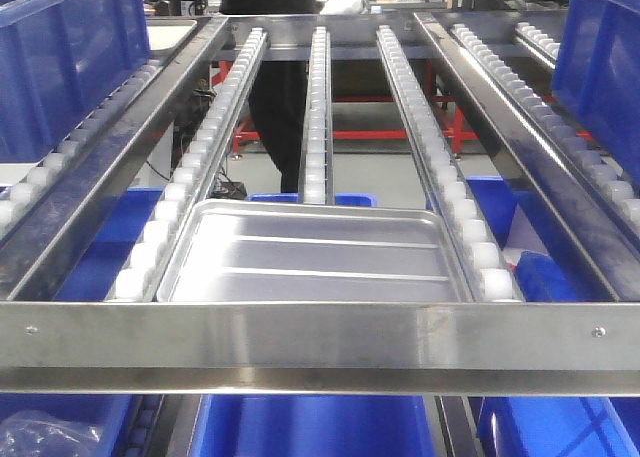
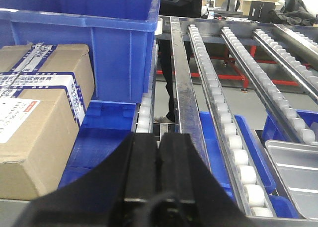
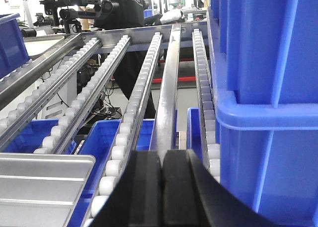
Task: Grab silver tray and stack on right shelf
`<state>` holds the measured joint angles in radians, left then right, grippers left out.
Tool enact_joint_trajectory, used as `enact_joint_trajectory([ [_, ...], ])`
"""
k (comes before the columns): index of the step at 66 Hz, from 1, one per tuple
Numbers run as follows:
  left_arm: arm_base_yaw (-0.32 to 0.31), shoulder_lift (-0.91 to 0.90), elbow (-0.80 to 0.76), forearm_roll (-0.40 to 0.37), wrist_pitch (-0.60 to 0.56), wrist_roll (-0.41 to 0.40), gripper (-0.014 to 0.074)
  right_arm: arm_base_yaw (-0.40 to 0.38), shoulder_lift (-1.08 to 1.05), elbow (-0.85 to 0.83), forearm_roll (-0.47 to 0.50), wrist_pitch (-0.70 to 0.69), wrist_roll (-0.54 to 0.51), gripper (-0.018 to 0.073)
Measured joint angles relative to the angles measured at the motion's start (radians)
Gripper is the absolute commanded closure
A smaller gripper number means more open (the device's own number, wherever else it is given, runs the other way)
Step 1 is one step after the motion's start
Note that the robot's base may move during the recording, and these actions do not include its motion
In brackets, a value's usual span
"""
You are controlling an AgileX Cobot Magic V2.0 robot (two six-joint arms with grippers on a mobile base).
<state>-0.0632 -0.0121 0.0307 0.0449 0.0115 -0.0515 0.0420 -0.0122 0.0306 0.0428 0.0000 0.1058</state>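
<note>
A brown box (image 2: pixel 39 117) sits at the left of the left wrist view, and the left claw (image 2: pixel 159 172), low in the middle, is closed tight on nothing. The silver tray (image 1: pixel 310 262) lies flat on the white rollers (image 1: pixel 316 107) of the middle lane (image 1: pixel 503 127), low in the middle of the front view, just behind the shiny front bar (image 1: pixel 320 337). The right claw (image 3: pixel 161 187) is closed and empty, with a blue bin (image 3: pixel 268 88) at its right.

The tray (image 1: pixel 310 252) is silver, rollers (image 1: pixel 315 127) white, bins (image 1: pixel 60 57) blue, the carton (image 2: pixel 39 117) brown.
</note>
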Motion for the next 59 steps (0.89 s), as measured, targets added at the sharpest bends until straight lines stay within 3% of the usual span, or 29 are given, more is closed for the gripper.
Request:
enact_joint_trajectory([
  [59, -0.002, 0.000, 0.000, -0.003, 0.007, -0.005, 0.0677, 0.000, 0.000, 0.000, 0.000, 0.000, 0.001, 0.0510],
])
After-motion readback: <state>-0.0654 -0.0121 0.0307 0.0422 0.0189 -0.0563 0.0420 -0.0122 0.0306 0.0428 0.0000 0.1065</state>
